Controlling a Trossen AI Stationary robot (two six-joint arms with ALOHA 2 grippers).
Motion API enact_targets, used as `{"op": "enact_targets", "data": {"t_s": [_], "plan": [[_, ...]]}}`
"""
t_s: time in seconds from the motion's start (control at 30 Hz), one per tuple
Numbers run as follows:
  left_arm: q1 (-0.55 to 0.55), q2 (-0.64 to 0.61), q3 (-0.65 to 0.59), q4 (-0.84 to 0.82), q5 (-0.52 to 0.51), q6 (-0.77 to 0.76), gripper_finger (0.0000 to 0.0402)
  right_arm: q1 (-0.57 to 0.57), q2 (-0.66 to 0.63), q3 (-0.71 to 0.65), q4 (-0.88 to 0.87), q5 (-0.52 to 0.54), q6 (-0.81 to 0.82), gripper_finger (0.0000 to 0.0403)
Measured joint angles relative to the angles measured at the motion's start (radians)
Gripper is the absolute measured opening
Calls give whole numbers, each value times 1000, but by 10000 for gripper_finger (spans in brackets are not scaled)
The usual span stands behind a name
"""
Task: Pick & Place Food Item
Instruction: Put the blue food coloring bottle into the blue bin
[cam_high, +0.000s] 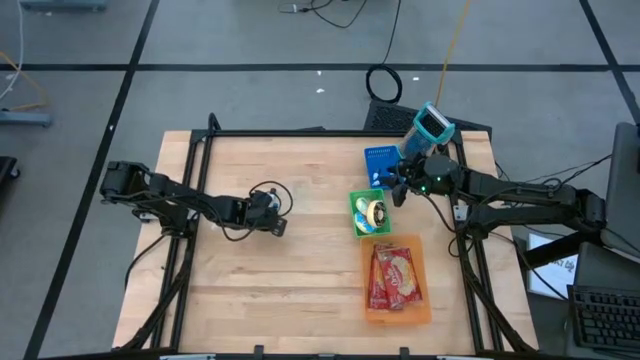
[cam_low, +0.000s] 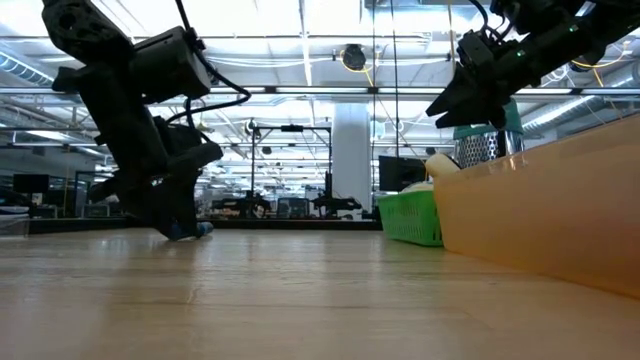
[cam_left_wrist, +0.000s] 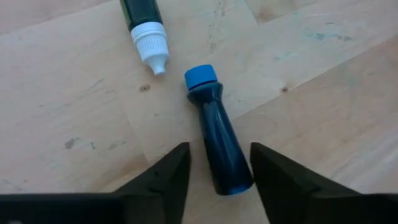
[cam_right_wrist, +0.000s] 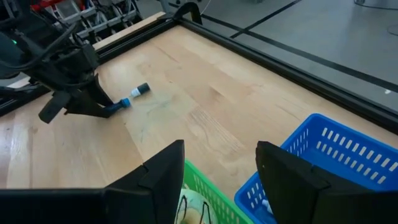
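L gripper (cam_left_wrist: 214, 177) is down at the table near its centre, well left of the green basket (cam_high: 357, 206). Fingers part-spread, straddling the base end of a dark bottle w/ blue cap (cam_left_wrist: 214, 143) lying flat on the wood. Not clamped yet: a sliver of gap shows on each side, so prob. lining up for a pinch across the body, low and mostly from above because the bottle lies flat and would roll if nudged. A second bottle w/ white cap (cam_left_wrist: 147, 34) lies just past it, on the side toward the table's far edge, nozzle close to the blue cap but not touching; can't say what either holds. No label or text readable on either.

Green basket holds a roll-shaped item, too small to identify. Blue basket (cam_high: 379, 163) sits touching it on the far side; orange bin (cam_high: 396, 310) sits on its near side w/ red-and-yellow snack packs (cam_high: 393, 275) inside. Pack print not legible.

R gripper (cam_right_wrist: 217, 180) hovers above where the green and blue baskets meet, fingers part-spread, nothing between them. Looks parked near the bins, waiting.

Task's thing, judged: the blue-capped bottle, on the table and ungrasped, well left of the green basket.
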Motion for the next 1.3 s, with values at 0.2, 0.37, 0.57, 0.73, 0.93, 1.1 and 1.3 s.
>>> {"op": "enact_targets", "data": {"t_s": [0.2, 0.37, 0.57, 0.73, 0.93, 1.1, 1.3], "plan": [[-1, 2, -1, 0, -22, 64, 102, 4, 0, 0, 20, -2, 0, 187], [-1, 2, -1, 23, -39, 186, 74, 38, 0, 0, 46, -3, -12, 187], [-5, -26, -4, 154, -8, 371, 64, 104, 12, 0, 107, -4, -51, 187], [-23, -51, -3, 381, 51, 544, 63, 173, 64, 0, 191, -4, -64, 187], [-56, -53, -3, 691, 115, 735, 63, 255, 208, 0, 386, -7, -83, 187], [-68, -53, -2, 836, 114, 845, 63, 311, 353, 0, 585, -8, -211, 187], [-70, -53, -2, 857, 113, 859, 62, 345, 504, -1, 812, -72, -253, 187]]}}
